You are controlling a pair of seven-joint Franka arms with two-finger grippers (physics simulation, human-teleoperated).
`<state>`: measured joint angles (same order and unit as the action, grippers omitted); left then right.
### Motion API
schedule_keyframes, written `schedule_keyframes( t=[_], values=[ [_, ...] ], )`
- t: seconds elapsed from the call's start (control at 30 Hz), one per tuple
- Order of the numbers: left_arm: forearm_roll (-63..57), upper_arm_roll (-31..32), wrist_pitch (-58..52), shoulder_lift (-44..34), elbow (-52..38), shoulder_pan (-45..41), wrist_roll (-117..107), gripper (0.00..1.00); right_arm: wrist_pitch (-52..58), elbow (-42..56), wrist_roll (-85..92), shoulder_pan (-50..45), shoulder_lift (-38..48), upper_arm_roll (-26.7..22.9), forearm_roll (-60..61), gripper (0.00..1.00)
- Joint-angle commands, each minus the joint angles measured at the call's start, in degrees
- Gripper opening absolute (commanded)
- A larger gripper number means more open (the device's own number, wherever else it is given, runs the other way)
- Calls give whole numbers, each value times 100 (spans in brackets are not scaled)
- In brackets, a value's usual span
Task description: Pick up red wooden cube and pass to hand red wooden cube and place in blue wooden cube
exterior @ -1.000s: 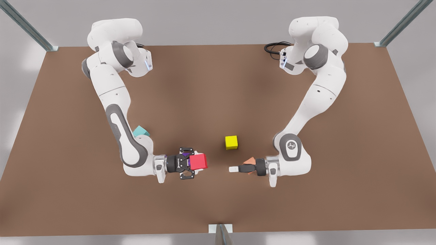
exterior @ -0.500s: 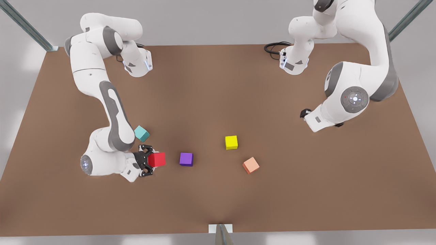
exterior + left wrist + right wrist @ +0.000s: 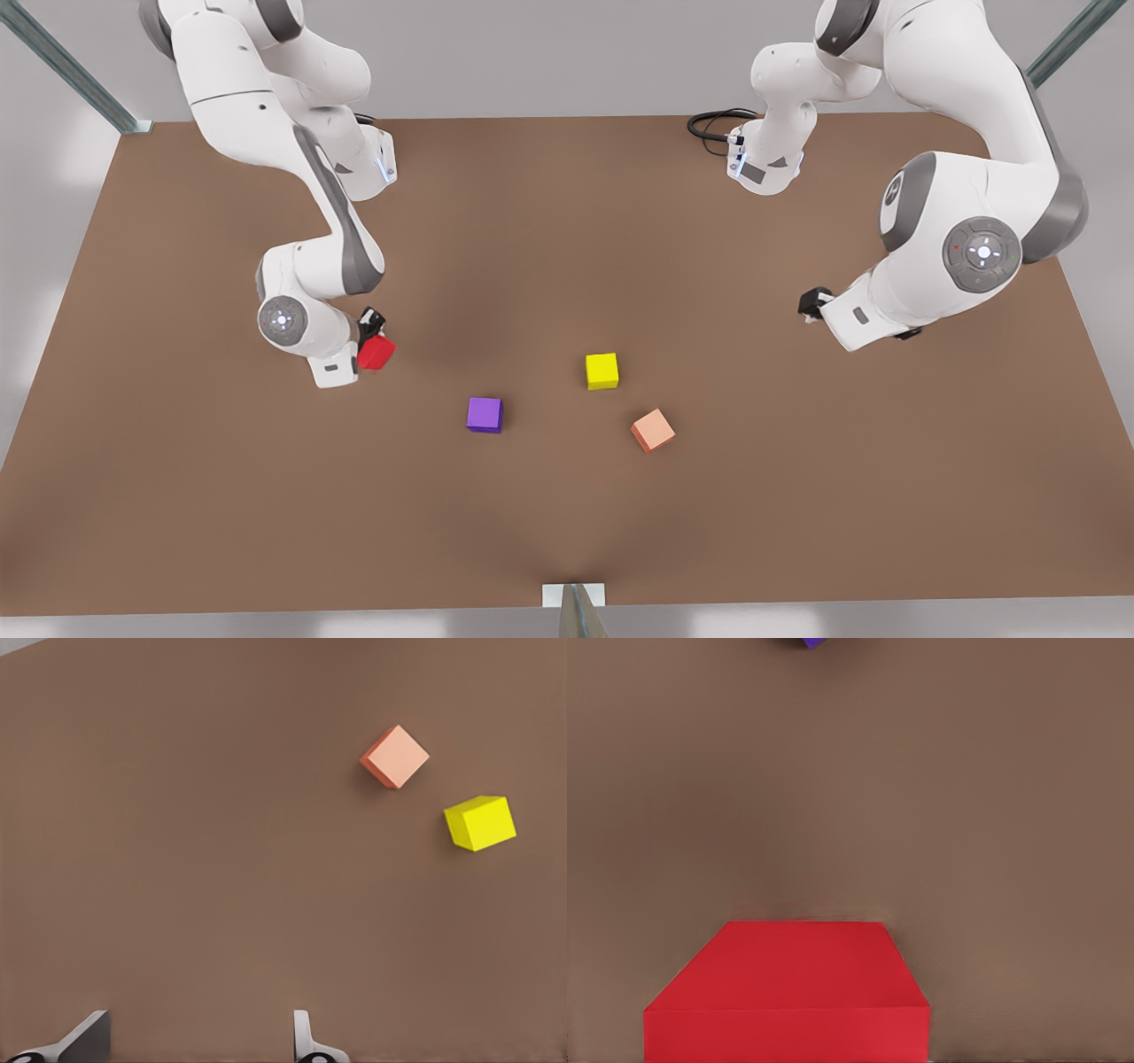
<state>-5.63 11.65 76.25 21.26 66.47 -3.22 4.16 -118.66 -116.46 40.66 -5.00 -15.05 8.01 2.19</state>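
Note:
The red wooden cube [image 3: 376,353] hangs at the front view's left, tilted, under the black fingers of my right gripper [image 3: 372,330], which is shut on it. It looms large in the right wrist view as the red wooden cube [image 3: 788,992] over brown table. The blue wooden cube is hidden; the red cube and the wrist cover the spot beneath them. My left gripper [image 3: 811,303] waits at the front view's right, above the table. Its two fingers [image 3: 306,1041] stand apart with nothing between them, so the left gripper [image 3: 197,1045] is open.
A purple cube [image 3: 485,414], a yellow cube [image 3: 601,370] and a salmon-orange cube [image 3: 653,430] lie on the brown table [image 3: 567,221] near its middle. A black cable [image 3: 713,124] coils at the far edge. Metal posts stand at the corners.
The right arm carried the red cube away from the purple cube, to the front view's left and farther back, over where the teal cube showed. The left arm drew back and shifted slightly.

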Motion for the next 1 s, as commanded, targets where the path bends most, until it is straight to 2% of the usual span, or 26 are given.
schedule_keyframes(
  t=[0.0, 0.4, 0.97],
  values=[
    [0, 4, -127, -8, -3, -3, 85, 100, -404, -166, -3513, 8, 98, -1, -122, 54],
    [9, 4, -224, -8, -3, -3, 85, 100, -1142, -1317, -3486, 96, 714, -1, -350, 54],
    [18, 4, -242, -8, -3, -3, 85, 100, -2135, -1819, -3477, 254, 556, -10, -658, 54]
  ],
)
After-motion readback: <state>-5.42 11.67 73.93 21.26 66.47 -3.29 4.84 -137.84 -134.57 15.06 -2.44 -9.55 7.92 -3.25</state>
